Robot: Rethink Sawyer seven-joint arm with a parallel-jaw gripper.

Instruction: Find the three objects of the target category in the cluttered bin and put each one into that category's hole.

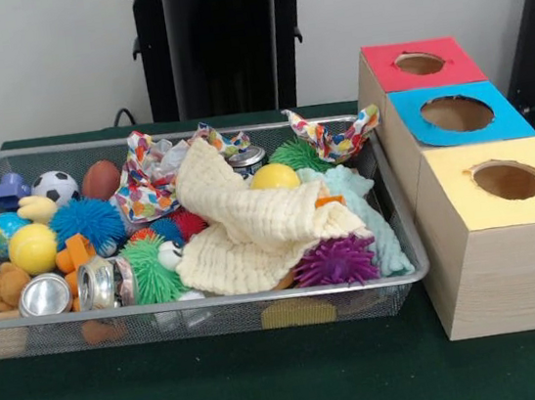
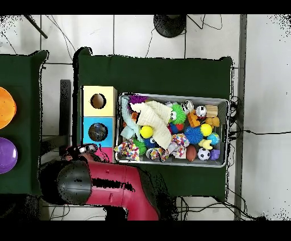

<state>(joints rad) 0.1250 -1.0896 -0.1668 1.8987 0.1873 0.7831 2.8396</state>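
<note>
Plain white wall [image 1: 42, 62] behind, dark green cloth-covered counter [image 1: 223, 383], pale tiled floor [image 2: 261, 85] with dark cables [image 2: 258, 133] trailing across it, second green-covered table [image 2: 23, 74] alongside carrying orange and purple discs.

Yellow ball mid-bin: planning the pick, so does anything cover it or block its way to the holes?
The cream cloth hides the lower half of the yellow ball; its top shows. Only the bin wall stands before the holes.
</note>
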